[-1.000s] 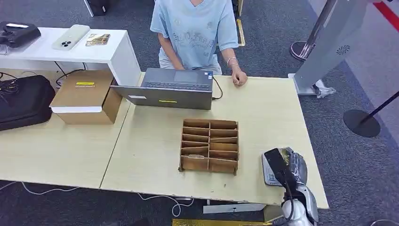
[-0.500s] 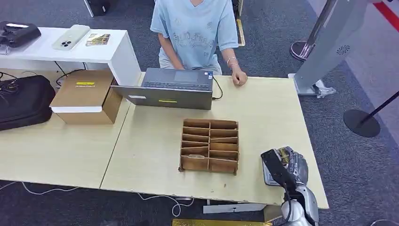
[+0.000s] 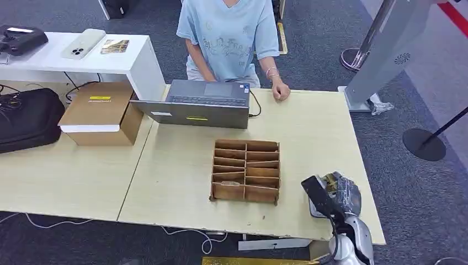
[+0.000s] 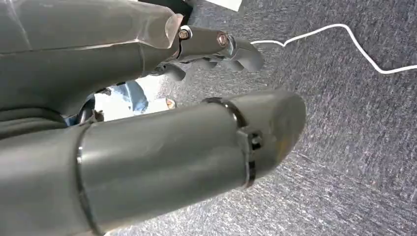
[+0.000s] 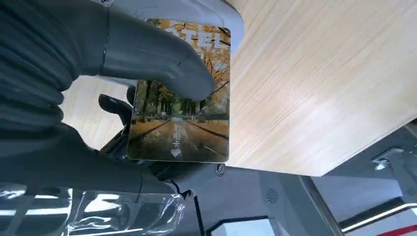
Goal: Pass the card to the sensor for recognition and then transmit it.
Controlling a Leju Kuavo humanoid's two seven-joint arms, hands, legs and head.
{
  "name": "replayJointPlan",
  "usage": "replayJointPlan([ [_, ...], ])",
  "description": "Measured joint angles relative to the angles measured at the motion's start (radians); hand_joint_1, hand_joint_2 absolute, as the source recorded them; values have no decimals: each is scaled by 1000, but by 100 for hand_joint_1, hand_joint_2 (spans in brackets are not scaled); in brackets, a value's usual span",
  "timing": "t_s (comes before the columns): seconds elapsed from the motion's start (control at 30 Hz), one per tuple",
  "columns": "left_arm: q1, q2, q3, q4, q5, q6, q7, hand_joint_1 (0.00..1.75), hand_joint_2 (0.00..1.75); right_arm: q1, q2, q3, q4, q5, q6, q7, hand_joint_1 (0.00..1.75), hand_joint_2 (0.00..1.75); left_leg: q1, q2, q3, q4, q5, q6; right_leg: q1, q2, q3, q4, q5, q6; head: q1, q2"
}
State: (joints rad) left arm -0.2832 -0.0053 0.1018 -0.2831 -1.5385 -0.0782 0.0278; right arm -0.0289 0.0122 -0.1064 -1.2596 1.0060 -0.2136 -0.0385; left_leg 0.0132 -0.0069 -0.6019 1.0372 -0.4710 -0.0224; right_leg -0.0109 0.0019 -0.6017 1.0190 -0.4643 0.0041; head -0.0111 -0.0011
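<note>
The right hand [image 5: 98, 98] has the card [image 5: 179, 113] pinched, thick grey thumb pressed across its upper face and darker fingers tucked behind it. The card carries a photo of an autumn avenue, yellow-leaved trees lining a wet road; there's pale lettering along its top edge and a small white mark with characters low on the road, too small for me to read. Behind the card's top sits the pale grey rounded body of the sensor [image 5: 196, 12], and the card overlaps it in the wrist view, though I can't tell whether they touch.

From the head view, that right hand [image 3: 336, 193] hovers at the table's [image 3: 176, 182] near right corner, over the sensor [image 3: 315, 208], whose face shows a small square code, unreadable from here. The wooden divider box [image 3: 245, 171] stands just to the hand's left, apart from it.

Across the table, a person in a light blue shirt with a faint printed pattern [image 3: 229, 38] rests a fist on the far edge, beside an open grey laptop [image 3: 201, 102] bearing a yellow sticker on its lid. A cardboard box [image 3: 99, 113] to the left has a yellow label with dark print, illegible. A white side desk [image 3: 135, 61] holds a phone [image 3: 83, 43] and a small printed packet [image 3: 115, 46].

The left hand [image 4: 211, 44] hangs over grey carpet, fingers held open, holding nothing I can see; a white cable [image 4: 344, 34] trails on the floor.
</note>
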Motion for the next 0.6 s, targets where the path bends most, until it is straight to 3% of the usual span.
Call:
replayJointPlan([
  [0.27,-1,0,-21,0,-2,-3,-14,0,0,-18,0,27,39,111,-18,32,175,175,0,0,0,0,0,0,0,0,0,0,0,0,0,0],
  [0.6,-2,11,-65,0,-2,-5,-39,0,0,-43,0,61,93,147,23,27,175,175,0,0,1,0,0,0,0,0,1,0,0,0,0,0],
])
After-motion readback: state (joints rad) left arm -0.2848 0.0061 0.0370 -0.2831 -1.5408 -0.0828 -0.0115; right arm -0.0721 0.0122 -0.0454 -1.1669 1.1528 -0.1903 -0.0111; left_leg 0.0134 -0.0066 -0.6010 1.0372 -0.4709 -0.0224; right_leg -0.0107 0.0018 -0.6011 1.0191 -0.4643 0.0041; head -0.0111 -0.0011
